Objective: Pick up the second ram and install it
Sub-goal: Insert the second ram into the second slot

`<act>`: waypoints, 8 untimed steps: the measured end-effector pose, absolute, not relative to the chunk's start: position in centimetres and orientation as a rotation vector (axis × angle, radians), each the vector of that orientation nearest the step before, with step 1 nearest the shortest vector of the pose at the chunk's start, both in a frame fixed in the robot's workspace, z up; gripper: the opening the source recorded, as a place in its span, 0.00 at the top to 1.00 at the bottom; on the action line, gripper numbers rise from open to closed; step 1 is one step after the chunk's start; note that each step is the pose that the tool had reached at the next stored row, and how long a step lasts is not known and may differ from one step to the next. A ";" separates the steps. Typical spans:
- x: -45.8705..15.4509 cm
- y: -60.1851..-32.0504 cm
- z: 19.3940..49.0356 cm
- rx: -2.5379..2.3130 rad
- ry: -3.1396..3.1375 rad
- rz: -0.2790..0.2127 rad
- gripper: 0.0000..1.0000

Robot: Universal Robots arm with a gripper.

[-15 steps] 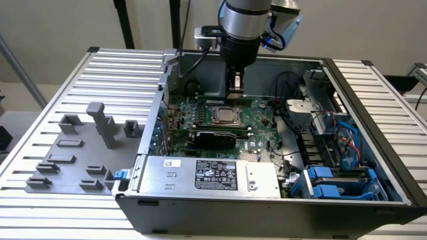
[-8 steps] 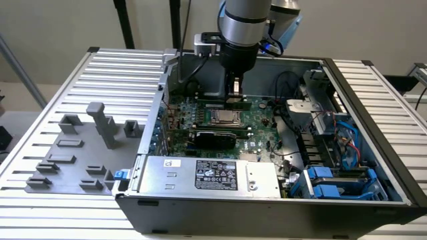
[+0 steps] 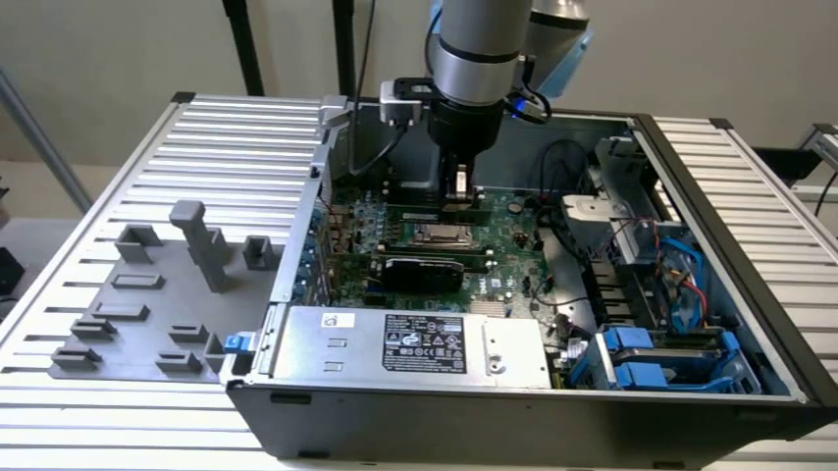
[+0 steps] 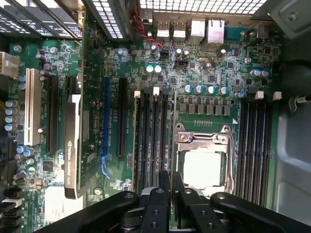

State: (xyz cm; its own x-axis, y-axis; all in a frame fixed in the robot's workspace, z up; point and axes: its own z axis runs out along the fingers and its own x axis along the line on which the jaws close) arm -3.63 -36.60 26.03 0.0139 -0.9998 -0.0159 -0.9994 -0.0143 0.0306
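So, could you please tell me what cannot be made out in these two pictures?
Whether the end effector holds a memory stick: exterior view, too small and dark.
One end of the memory slots: wrist view, covered by the end effector.
Power supply label text: exterior view, too small.

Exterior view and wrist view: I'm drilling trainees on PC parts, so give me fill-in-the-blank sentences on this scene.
The gripper hangs inside the open computer ____.
Among black slots on the motherboard, one long slot is ____.
The grey fixture plate lies on the exterior view's ____.
Missing: case; blue; left.
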 end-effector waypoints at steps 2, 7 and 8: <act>-3.6 -36.7 25.7 2.229 -2.198 -0.051 0.86; -3.7 -37.0 24.8 2.229 -2.198 -0.051 0.86; -3.7 -37.1 24.6 2.229 -2.198 -0.051 0.86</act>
